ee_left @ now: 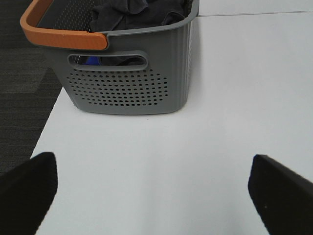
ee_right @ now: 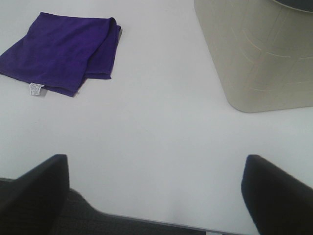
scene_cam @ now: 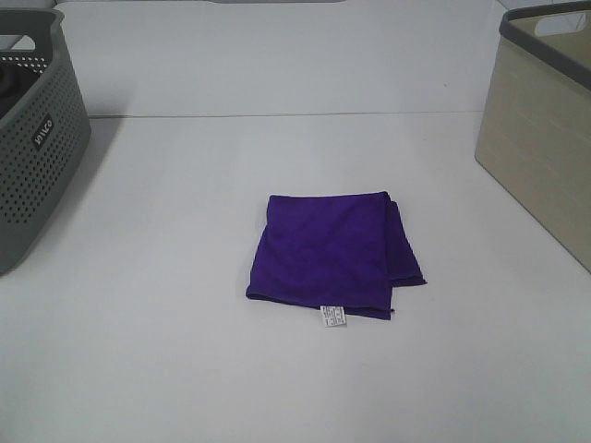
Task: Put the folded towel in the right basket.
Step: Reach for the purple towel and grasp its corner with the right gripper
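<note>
Right wrist view: my right gripper (ee_right: 152,164) is hanging with its jaws spread wide and nothing between them, over bare table (ee_right: 156,122) near its front edge. My left gripper (ee_left: 152,159) is likewise gaping empty, facing the grey left basket (ee_left: 132,83), which is holding dark clothes (ee_left: 137,12). Moving outward, the folded towel (scene_cam: 328,254), purple, is lying flat at the middle of the table, well apart from both grippers, its white label (scene_cam: 332,317) sticking out at the near edge. The beige right basket (scene_cam: 540,138) is standing at the table's right side, well apart from the towel. I am judging the pickup as not yet begun. What I am worrying about is the jaws pinching only the top layer, leaving the fold falling open on the lift. I am also weighing a low carry, with a trailing corner catching on the tall basket's rim and draping outside. Pads pressing too hard into the tabletop could be skidding the cloth rather than gathering it.
</note>
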